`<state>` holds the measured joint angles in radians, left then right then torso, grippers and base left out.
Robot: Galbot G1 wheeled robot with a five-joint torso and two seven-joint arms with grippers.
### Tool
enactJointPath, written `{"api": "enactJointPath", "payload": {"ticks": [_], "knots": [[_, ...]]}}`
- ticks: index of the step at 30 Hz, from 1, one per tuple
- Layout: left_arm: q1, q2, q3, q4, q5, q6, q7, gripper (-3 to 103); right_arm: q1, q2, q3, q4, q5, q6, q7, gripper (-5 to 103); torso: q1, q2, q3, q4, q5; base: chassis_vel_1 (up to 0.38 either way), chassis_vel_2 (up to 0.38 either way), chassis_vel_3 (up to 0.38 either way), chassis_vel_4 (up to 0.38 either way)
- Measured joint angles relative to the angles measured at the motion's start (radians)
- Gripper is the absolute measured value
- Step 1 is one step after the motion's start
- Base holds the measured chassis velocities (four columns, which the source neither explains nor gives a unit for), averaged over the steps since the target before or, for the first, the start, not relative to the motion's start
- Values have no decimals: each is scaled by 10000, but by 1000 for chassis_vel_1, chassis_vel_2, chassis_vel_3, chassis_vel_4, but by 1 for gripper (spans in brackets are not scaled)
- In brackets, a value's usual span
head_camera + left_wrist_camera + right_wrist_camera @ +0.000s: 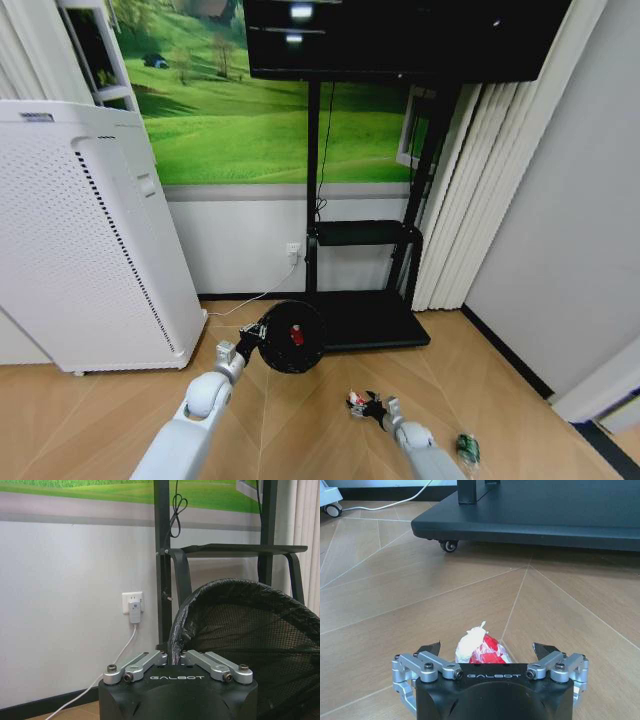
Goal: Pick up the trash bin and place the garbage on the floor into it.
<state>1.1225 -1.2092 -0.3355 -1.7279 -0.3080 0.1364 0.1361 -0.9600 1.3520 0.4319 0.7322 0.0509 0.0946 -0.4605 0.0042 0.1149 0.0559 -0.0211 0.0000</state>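
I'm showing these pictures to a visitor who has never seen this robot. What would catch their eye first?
Probably the left gripper holding the black mesh trash bin by its rim above the floor, a red piece already inside. Next, the right gripper, open around the white-and-red scrap lying on the wood, with a green can nearby.

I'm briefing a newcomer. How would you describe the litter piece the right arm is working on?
Start at the black wheeled TV stand base; in front of it, on the herringbone wood floor, the right end effector straddles a crumpled white-and-red scrap. The green can lies farther right.
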Motion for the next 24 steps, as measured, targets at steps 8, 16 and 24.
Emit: {"api": "enactJointPath", "payload": {"ticks": [8, 16, 24], "knots": [[-74, 7, -3, 20, -44, 0, 1, 3, 8, 86, 23, -203, -226, 68, -12, 100, 2, 0, 1, -1, 0, 0, 0, 0, 0], [-55, -6, -8, 29, -47, 0, 4, 3, 96, 134, 51, -484, -391, 282, 92, 79, 2, 1, 1, 0, 0, 0, 0, 0, 0], [-54, -44, 2, 1, -50, 11, 3, 3, 68, 54, 69, -392, -322, 347, 283, 51, 2, 0, 1, -1, 0, 0, 0, 0, 0]]}}
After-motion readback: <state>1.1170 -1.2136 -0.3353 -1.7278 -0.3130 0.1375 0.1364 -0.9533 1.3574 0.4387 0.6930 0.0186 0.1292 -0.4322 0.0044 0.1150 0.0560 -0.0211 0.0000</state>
